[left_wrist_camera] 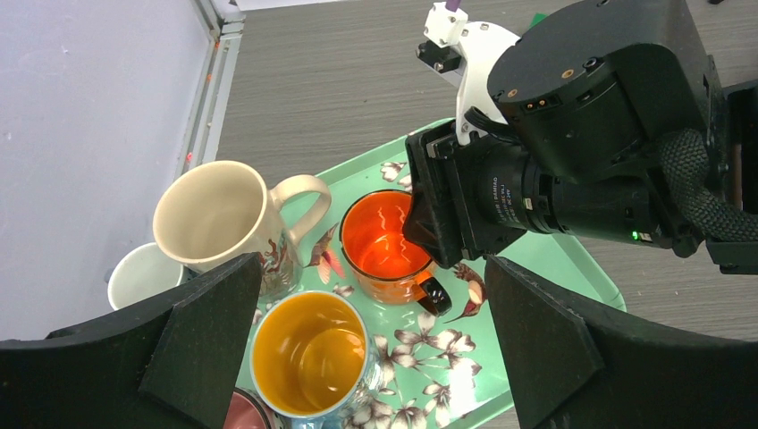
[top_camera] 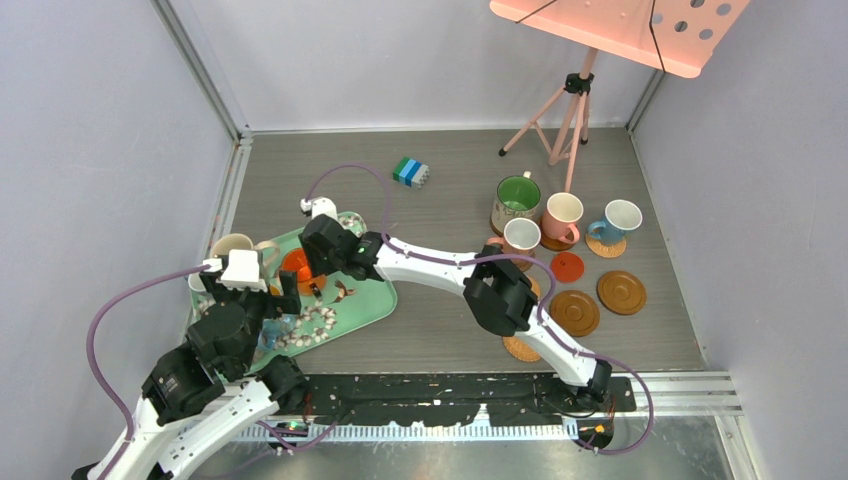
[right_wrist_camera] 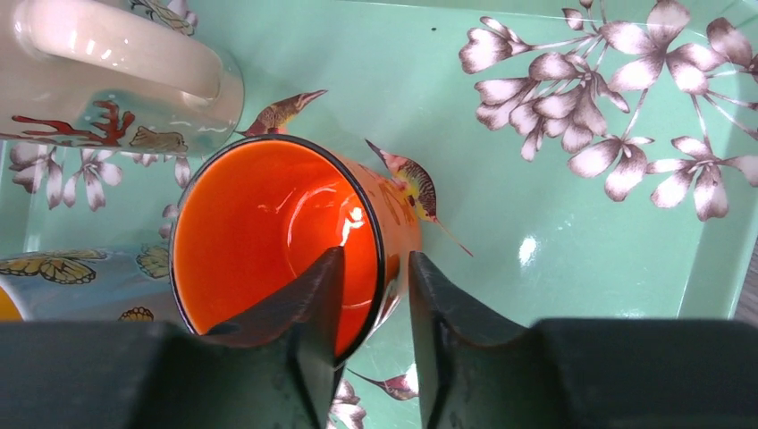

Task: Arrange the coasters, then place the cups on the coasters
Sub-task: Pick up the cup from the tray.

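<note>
- Nearest the overhead camera sit the two arm bases, with the left arm bent up over the mint-green floral tray and the right arm reaching across the table to the same tray.
- Right gripper: one finger is inside the orange-inside mug and the other outside, straddling its near rim wall; the gap between them is narrow and the fingers look close against the wall, but whether they press it tightly I cannot tell.
- That mug stands upright on the tray, the tray around it printed with birds.
- Left gripper hangs above the tray with its fingers spread wide, holding nothing.
- Below the left gripper, the yellow-inside mug stands on the tray, just beside the orange-inside mug.
- A cream mug with a curved handle stands on the tray's far-left part, near both of them.
- A white cup shows at the tray's left edge, and a sliver of a mauve rim at the bottom of the left wrist view.
- On the right half of the table, the green-inside tall mug, pink mug, light mug with blue handle and another pale mug stand together; the pink and blue-handled ones sit on coasters.
- Bare coasters lie near them: a red-orange one, two dark brown ones, and a woven wicker one partly under the right arm.
- A blue-green toy block lies apart toward the back, near a pink stand.
</note>
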Tool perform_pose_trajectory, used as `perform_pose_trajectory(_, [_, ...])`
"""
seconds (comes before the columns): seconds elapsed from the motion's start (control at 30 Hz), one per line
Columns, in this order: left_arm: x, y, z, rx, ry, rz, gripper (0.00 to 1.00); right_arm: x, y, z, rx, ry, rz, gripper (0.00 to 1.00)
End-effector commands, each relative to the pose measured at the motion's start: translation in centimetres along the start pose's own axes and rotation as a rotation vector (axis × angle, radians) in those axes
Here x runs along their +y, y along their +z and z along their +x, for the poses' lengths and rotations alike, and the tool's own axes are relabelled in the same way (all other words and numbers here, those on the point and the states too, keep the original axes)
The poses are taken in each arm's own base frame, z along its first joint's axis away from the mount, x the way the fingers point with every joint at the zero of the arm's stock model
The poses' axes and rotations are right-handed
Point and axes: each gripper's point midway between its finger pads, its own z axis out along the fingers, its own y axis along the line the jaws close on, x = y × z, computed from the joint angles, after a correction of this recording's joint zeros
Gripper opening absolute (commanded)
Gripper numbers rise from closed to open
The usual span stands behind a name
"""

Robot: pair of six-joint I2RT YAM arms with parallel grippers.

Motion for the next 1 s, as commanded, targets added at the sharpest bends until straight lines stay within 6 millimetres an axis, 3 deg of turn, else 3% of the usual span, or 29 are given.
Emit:
perform_pose_trajectory(0.0, [0.2, -0.1, -0.8, -0.031, -0.031, -0.007, 0.99, 0.1, -1.2, -2.4, -0.048, -0.015, 0.019, 0.33])
perform_pose_trajectory(0.1, [0.2, -0.1, -0.9, -0.037, -0.038, -0.005, 0.99, 0.1, -2.8, -4.1, -0.086, -0.011, 0.011, 0.19])
perform_pose_trajectory(0.13, [0.2, -0.1, -0.8, -0.036, -0.037, -0.006, 0.99, -0.2, -2.9, -3.8, -0.088, -0.013, 0.012, 0.16])
perform_pose_trajectory(0.2, [0.2, -0.1, -0.8, -0.032, -0.034, -0.005, 0.99, -0.2, -5.1, -6.1, -0.145, 0.005, -0.004, 0.07])
perform_pose_trajectory(0.4, [0.3, -0.3, -0.9, -0.040, -0.043, -0.003, 0.99, -1.4, -9.4, -9.2, -0.214, 0.015, 0.002, 0.05])
perform_pose_trajectory(0.57, [0.4, -0.4, -0.9, -0.048, -0.055, -0.001, 0.99, -3.6, -12.3, -10.3, -0.239, 0.021, 0.025, 0.05])
perform_pose_trajectory(0.7, [0.3, -0.4, -0.9, -0.049, -0.057, 0.002, 0.99, -6.7, -15.4, -11.3, -0.270, 0.042, 0.073, 0.05])
perform_pose_trajectory(0.87, [0.2, -0.3, -0.9, -0.045, -0.053, 0.006, 0.99, -12.6, -21.4, -12.2, -0.329, 0.100, 0.194, 0.05])
perform_pose_trajectory(0.97, [0.1, -0.3, -0.9, -0.042, -0.051, 0.008, 0.99, -16.5, -26.0, -12.7, -0.385, 0.140, 0.284, 0.05])
